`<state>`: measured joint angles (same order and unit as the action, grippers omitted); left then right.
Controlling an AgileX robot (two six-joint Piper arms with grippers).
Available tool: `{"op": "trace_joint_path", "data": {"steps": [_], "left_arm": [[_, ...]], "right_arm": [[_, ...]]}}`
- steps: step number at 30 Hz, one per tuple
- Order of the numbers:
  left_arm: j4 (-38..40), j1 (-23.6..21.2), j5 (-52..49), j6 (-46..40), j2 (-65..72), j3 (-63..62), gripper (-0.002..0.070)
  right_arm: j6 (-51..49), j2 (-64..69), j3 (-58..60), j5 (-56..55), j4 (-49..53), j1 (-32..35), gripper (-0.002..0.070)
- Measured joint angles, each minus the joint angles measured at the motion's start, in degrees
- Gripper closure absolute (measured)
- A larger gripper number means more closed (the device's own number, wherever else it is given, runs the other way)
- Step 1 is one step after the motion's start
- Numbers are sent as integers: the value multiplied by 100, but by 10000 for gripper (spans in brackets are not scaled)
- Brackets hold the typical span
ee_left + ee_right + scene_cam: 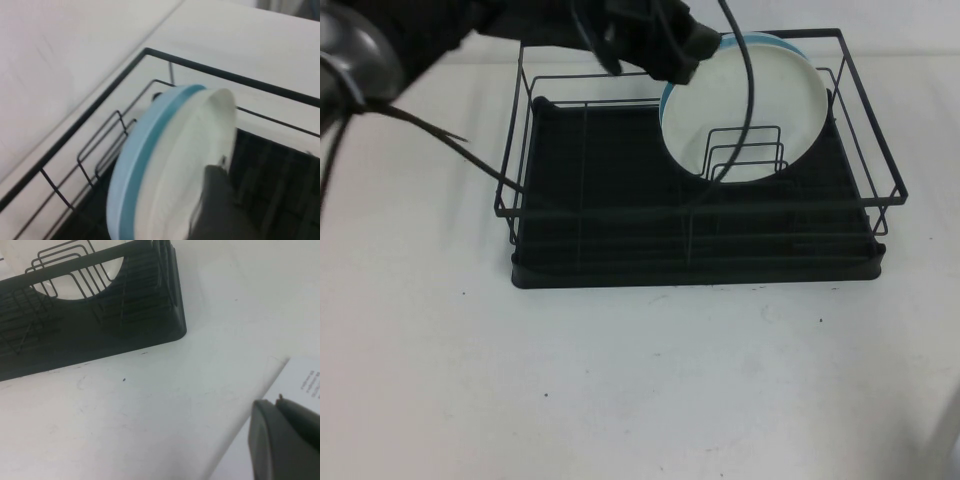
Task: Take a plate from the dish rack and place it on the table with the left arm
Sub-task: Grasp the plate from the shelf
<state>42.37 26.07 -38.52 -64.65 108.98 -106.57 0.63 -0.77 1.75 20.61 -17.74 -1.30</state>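
Observation:
The white plate [750,105] stands upright against the wire dividers at the back right of the black dish rack [620,230], with a light blue plate [790,45] right behind it. My left gripper [665,50] hovers at the white plate's upper left rim and is open. In the left wrist view one dark finger [220,205] lies just in front of the white plate's face [185,165], the blue plate [135,165] is behind it, and the other finger is out of view. My right gripper [282,405] is shut and empty, low beside the table's right edge.
The rack's top wire frame [680,40] surrounds the plates. The white table [640,380] stretches in front of the rack. A printed paper sheet [305,375] lies under the right gripper. The left arm's cable [750,90] hangs across the plate.

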Motion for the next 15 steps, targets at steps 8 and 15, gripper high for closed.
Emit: {"op": "trace_joint_path", "data": {"steps": [8, 15], "left_arm": [[73, 257, 869, -274, 542, 0, 244], [321, 267, 1420, -509, 961, 0, 243]], "right_arm": [[0, 0, 0, 0, 0, 0, 694], [0, 0, 0, 0, 0, 0, 694]]}}
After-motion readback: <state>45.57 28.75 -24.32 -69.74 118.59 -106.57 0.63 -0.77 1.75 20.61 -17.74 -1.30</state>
